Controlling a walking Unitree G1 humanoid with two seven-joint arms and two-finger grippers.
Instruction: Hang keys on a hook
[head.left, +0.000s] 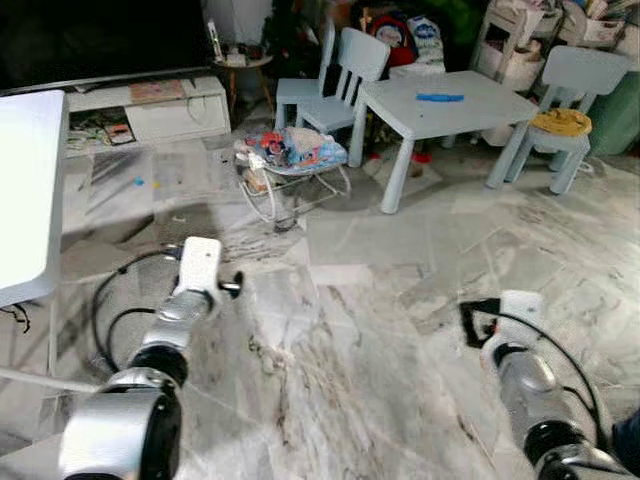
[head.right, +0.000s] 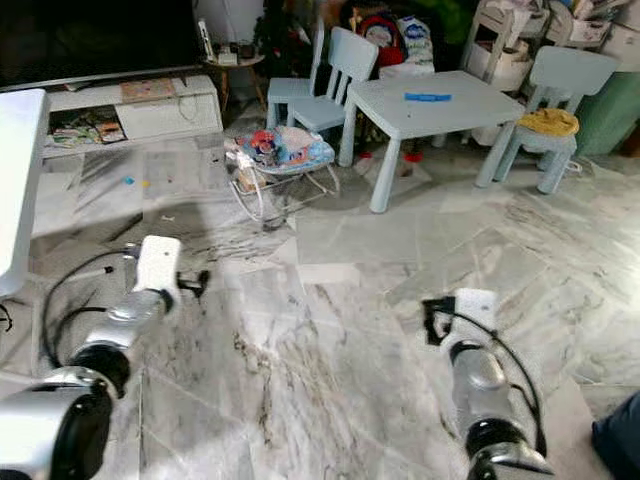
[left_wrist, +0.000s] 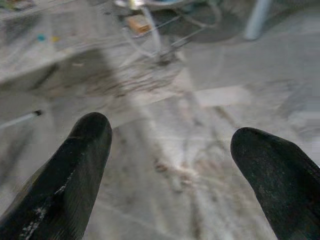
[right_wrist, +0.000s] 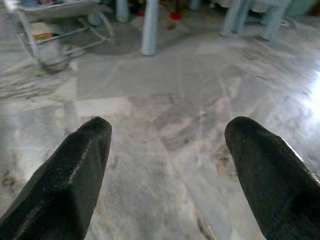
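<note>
My left gripper (head.left: 233, 287) is held low over the grey marble floor (head.left: 350, 380) at the left, and my right gripper (head.left: 473, 322) is held at about the same height at the right. In the left wrist view the left gripper (left_wrist: 170, 137) is open, with bare floor between its two black fingertips (left_wrist: 85, 150). The right wrist view shows the right gripper (right_wrist: 167, 135) open too, with nothing between its fingertips (right_wrist: 260, 155). Both point forward into the room.
A white tabletop (head.left: 28, 200) juts in at the left edge. Ahead stand a baby bouncer (head.left: 295, 160), a pale blue children's table (head.left: 450, 105) with small chairs (head.left: 575, 90), and a low TV stand (head.left: 150, 110). A black cable (head.left: 105, 310) loops beside my left arm.
</note>
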